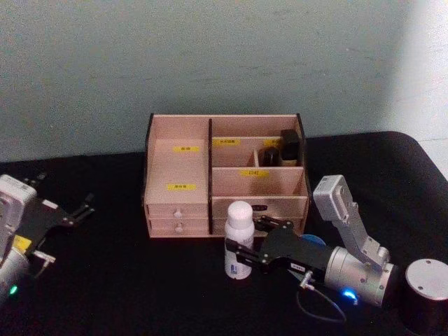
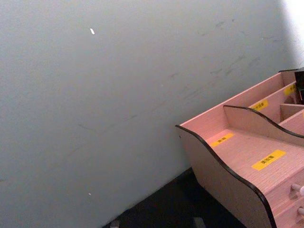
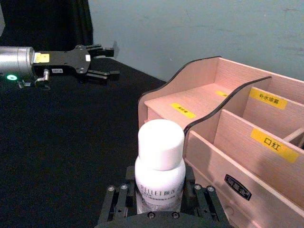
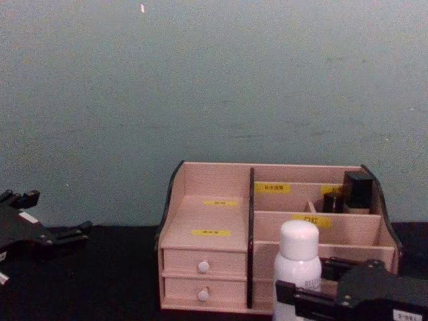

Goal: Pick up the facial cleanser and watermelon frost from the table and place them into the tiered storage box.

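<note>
The facial cleanser [image 1: 239,234], a tall white bottle with a rounded cap, stands upright just in front of the tiered storage box [image 1: 178,164]. My right gripper [image 1: 240,253] is shut on the bottle's lower body, with a finger on each side; the right wrist view shows the bottle [image 3: 160,156] held between the fingers. The watermelon frost [image 1: 314,240] shows as a blue patch of lid behind the right gripper's body. My left gripper [image 1: 64,192] hovers open over the table's left side, well clear of the pink box [image 4: 207,221].
Small dark bottles [image 1: 280,150] stand in the box's upper right compartment. A dark cylinder with a grey top [image 1: 425,294] sits at the table's front right corner. A pale wall rises close behind the box [image 2: 223,185].
</note>
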{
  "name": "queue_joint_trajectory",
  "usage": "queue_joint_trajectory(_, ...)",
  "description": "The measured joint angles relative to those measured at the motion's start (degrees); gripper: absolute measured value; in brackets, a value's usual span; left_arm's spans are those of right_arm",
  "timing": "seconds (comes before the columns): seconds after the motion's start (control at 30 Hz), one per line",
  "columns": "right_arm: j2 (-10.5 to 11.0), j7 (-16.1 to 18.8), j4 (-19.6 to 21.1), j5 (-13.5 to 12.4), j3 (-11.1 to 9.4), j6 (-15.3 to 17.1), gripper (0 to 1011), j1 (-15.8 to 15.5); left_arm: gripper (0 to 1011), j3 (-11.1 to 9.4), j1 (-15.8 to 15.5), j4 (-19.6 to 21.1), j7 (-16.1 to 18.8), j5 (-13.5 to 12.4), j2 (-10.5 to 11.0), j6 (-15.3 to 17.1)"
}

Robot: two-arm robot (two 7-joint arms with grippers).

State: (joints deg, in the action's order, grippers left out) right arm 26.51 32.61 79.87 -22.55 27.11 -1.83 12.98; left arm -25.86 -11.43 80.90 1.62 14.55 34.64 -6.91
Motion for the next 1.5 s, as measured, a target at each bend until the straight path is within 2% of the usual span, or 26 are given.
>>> queue_joint_trajectory(0.3, 0.26, 0.62, 0.14, -0.14, 0.02, -0.38, 592, 0.01, 1001, 0.00, 0.00, 0.00, 0.00, 0.00, 0.00, 0.00)
queue_joint_trajectory(0.4, 0.75, 1.29, 1.12, -1.05, -0.33, -0.38, 592, -0.17, 1001, 0.00, 0.00, 0.00, 0.00, 0.00, 0.00, 0.00)
queue_joint_trajectory(0.67, 1.49, 0.95, 4.86, -4.94, -2.82, 0.93, 592, -0.34, 1001, 0.00, 0.00, 0.00, 0.00, 0.00, 0.00, 0.00)
queue_joint_trajectory(0.9, -0.01, -1.74, 5.30, -6.74, -4.88, 0.72, 592, 2.84, 1001, 0.00, 0.00, 0.00, 0.00, 0.00, 0.00, 0.00)
queue_joint_trajectory(1.2, -3.36, -8.20, 1.64, -2.96, -5.49, 1.39, 592, 8.84, 1001, 0.00, 0.00, 0.00, 0.00, 0.00, 0.00, 0.00)
queue_joint_trajectory(1.5, -6.42, -9.99, -4.11, 0.41, -5.45, 2.25, 592, 13.39, 1001, 0.00, 0.00, 0.00, 0.00, 0.00, 0.00, 0.00)
